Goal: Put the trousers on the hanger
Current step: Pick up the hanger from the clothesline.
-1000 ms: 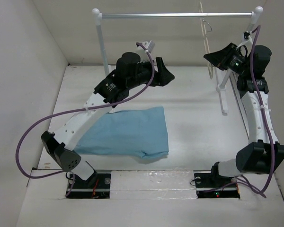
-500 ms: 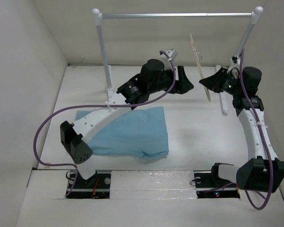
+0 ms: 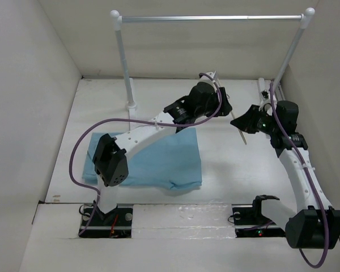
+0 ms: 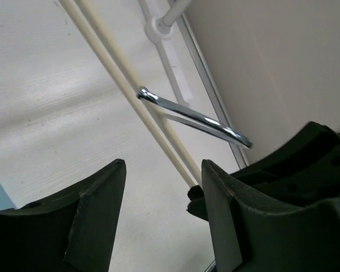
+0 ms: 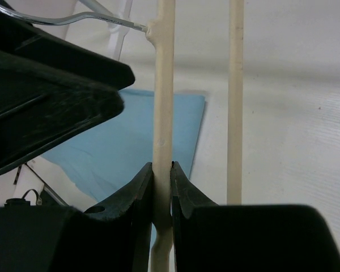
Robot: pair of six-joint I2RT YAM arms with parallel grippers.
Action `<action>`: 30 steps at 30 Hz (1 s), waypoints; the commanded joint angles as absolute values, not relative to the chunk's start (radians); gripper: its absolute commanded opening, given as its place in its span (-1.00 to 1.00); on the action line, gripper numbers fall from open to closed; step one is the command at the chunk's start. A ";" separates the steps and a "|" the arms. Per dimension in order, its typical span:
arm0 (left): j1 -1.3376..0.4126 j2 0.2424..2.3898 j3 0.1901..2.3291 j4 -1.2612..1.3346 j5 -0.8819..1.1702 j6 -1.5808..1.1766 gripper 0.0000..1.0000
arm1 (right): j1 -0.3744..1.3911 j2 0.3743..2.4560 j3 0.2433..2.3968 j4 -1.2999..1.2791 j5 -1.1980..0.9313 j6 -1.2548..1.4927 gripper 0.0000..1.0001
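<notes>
1. The right gripper point(image 5: 161, 170) is clamped shut on one thin cream bar of the hanger point(image 5: 163, 102). Its two fingers point(image 5: 139, 195) pinch the bar from either side.
2. The left gripper point(image 4: 161, 192) has its jaws spread wide and grips nothing. In its wrist view the hanger's two bars and the chrome hook point(image 4: 192, 116) show through the gap. I cannot tell whether they lie between the fingers or just beyond them.
3. The hanger is up in the air over the table point(image 3: 238, 170), right of the middle. It sits between the two grippers and well apart from the silver rail point(image 3: 209, 18) at the back.
4. The trousers point(image 3: 158, 161) lie folded flat on the table's left half, under the left arm, and neither gripper touches them.
5. I take this to be the step of bringing the hanger over and getting it ready, with the cloth not yet threaded.
6. Next, I think the hanger needs a firm second hold or a place to rest, so that one gripper is free to fetch the trousers.
7. From above, the hanger shows edge-on as a thin slanted line. Its long axis runs from far-left, by the left gripper, to near-right, below the right gripper.
8. The hook leaves the top of the clamped bar and points toward the left arm.
</notes>
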State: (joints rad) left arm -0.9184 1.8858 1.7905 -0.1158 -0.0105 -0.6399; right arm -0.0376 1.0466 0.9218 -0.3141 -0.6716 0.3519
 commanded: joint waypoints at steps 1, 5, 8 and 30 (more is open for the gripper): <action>-0.917 1.885 1.810 -0.069 -0.060 -0.670 0.02 | -0.025 1.003 0.911 -0.307 -0.661 0.311 -0.94; -0.926 1.914 1.841 -0.054 -0.055 -0.683 -0.01 | -0.006 0.986 0.902 -0.334 -0.652 0.295 -0.93; -0.927 1.947 1.859 -0.069 -0.052 -0.689 -0.07 | 0.004 0.977 0.902 -0.360 -0.640 0.281 -0.93; -0.927 1.778 1.385 0.221 0.126 -0.914 -1.00 | 0.181 0.847 0.917 -0.734 -0.438 0.127 0.39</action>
State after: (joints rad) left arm -0.9302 1.8957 1.4410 0.0589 0.0757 -0.8417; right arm 0.1989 0.8635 0.8597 -0.6155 -0.4164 0.2028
